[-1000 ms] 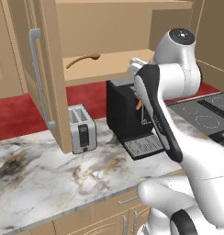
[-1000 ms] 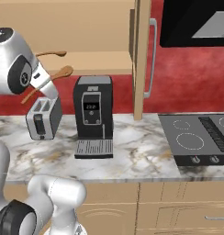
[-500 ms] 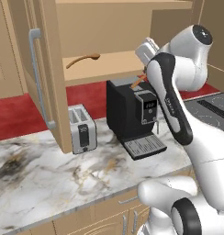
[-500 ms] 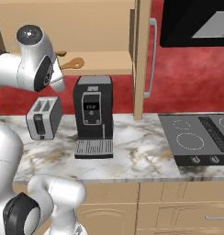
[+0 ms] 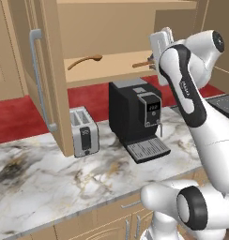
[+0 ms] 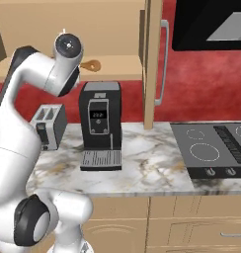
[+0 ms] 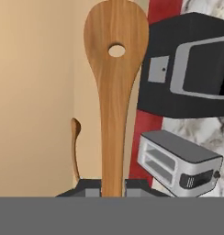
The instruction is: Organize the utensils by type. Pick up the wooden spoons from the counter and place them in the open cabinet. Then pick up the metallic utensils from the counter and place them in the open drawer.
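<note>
Gripper [image 7: 113,187]: closed on the handle of a wooden spoon [image 7: 114,87]; in the hand view the handle is seen clamped between the two dark fingertips [image 7: 92,188], with the bowl pointing away from the hand.
Held spoon: flat orange-brown wood, with a small round hole in its bowl; in the left base view its end [image 5: 143,63] is seen projecting from the hand over the cabinet shelf; in the right base view its bowl [image 6: 92,65] is seen beside the arm's upper joint, at shelf level.
Second spoon [image 5: 84,61]: laid flat on the shelf, well to the left of the held one; in the hand view it [image 7: 75,149] is seen thin and edge-on against the tan surface.
Cabinet [image 5: 117,67]: tan wood, open, with one flat shelf; its door [image 5: 47,79] is swung out to the left and bears a long silver bar handle [image 5: 39,79].
Counter [image 5: 36,178]: white-grey marble with brown and black veins.
Toaster [image 5: 84,131]: silver, set on the counter just below the open door's edge.
Coffee machine [image 5: 135,118]: black, set on the counter to the right of the toaster, under the shelf.
Cooktop [image 6: 213,153]: black, set into the counter at the right in the right base view.
</note>
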Robot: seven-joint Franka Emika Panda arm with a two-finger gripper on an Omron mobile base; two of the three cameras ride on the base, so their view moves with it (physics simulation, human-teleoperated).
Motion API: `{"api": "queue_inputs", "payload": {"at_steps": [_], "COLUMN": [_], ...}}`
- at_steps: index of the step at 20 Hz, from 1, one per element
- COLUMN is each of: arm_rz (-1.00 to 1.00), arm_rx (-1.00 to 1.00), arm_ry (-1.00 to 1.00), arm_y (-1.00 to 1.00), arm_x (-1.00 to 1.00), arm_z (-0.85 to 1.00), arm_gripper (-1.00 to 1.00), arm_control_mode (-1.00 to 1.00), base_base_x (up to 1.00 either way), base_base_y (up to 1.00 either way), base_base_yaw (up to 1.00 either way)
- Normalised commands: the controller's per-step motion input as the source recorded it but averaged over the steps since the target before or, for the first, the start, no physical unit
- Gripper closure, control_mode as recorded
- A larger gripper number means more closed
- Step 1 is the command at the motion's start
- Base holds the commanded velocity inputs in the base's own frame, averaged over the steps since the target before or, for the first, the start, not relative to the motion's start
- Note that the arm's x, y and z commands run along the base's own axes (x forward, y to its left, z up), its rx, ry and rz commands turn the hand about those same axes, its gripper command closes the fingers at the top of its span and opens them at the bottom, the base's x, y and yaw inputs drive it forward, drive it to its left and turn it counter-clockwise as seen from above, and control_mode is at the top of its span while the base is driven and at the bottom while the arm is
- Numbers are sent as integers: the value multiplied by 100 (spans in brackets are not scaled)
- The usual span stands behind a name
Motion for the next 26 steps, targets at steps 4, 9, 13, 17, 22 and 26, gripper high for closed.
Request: {"api": "queue_inputs", "payload": {"at_steps": [4, 9, 13, 17, 22, 26], "arm_rz": [-12, -4, 0, 0, 0, 0], "arm_rx": [18, 11, 3, 2, 0, 0], "arm_ry": [-4, 0, 0, 0, 0, 1], "arm_y": [0, -1, -3, 0, 0, 4], "arm_x": [70, 67, 48, 45, 48, 37], "arm_z": [9, 14, 6, 8, 0, -4], "arm_gripper": [100, 100, 100, 100, 100, 100], "arm_control_mode": [-100, -100, -100, -100, -100, -100], "base_base_x": [0, 0, 0, 0, 0, 0], "base_base_y": [0, 0, 0, 0, 0, 0], "base_base_yaw": [0, 0, 0, 0, 0, 0]}}
